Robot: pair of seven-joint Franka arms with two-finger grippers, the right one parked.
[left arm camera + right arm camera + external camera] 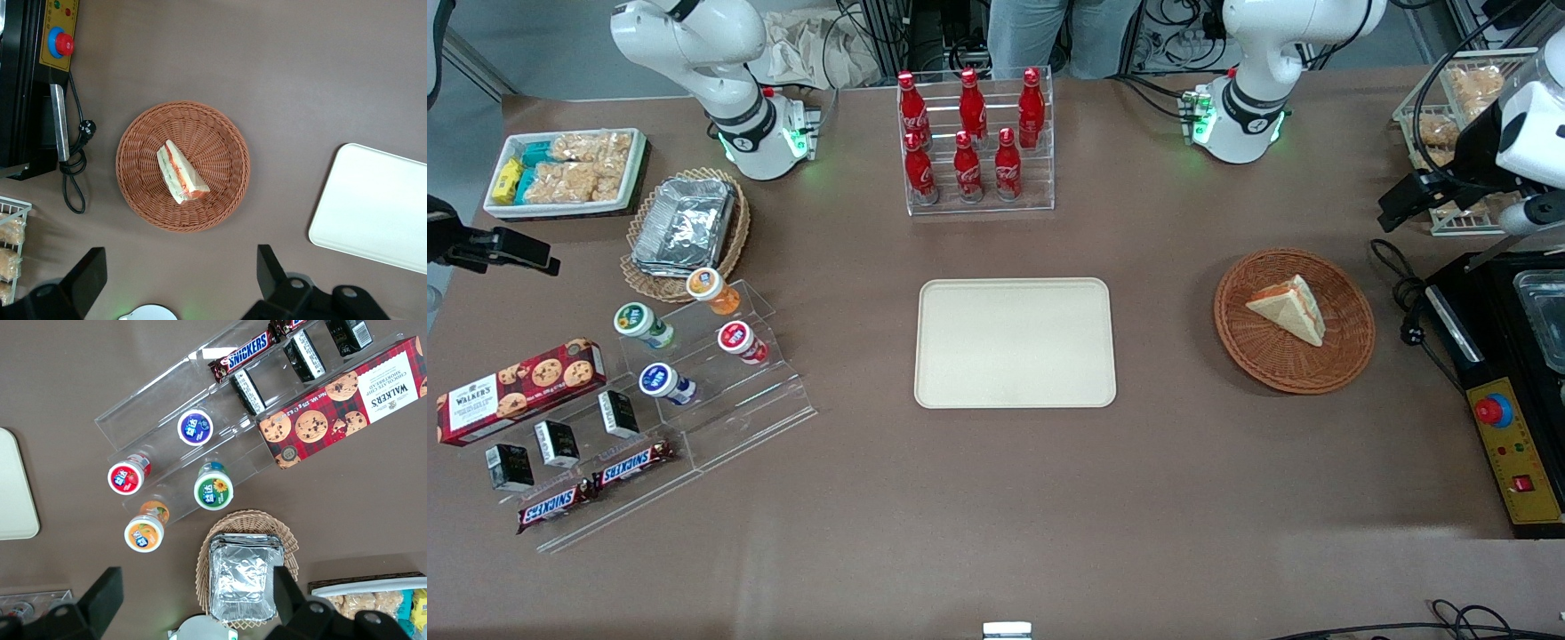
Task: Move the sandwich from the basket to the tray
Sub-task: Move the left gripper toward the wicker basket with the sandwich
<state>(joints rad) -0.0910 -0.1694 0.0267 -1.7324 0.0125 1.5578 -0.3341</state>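
The sandwich [1288,308], a white-bread wedge with orange and green filling at its edge, lies in the round reddish-brown wicker basket [1347,342]. The cream tray [1014,342] lies flat beside the basket, toward the parked arm's end, with nothing on it. My left gripper [1396,209] hangs high over the table toward the working arm's end, above the basket. In the left wrist view the gripper [179,267] is open, its black fingers [90,270] spread wide with nothing between them. The sandwich [179,175], basket [220,137] and an end of the tray [373,207] show below it.
A black control box with a red button [1516,453] and a coiled cable [1405,293] lie beside the basket toward the working arm's end. A wire rack of snacks [1449,107] stands there too. A rack of red bottles [974,142] stands farther from the camera than the tray.
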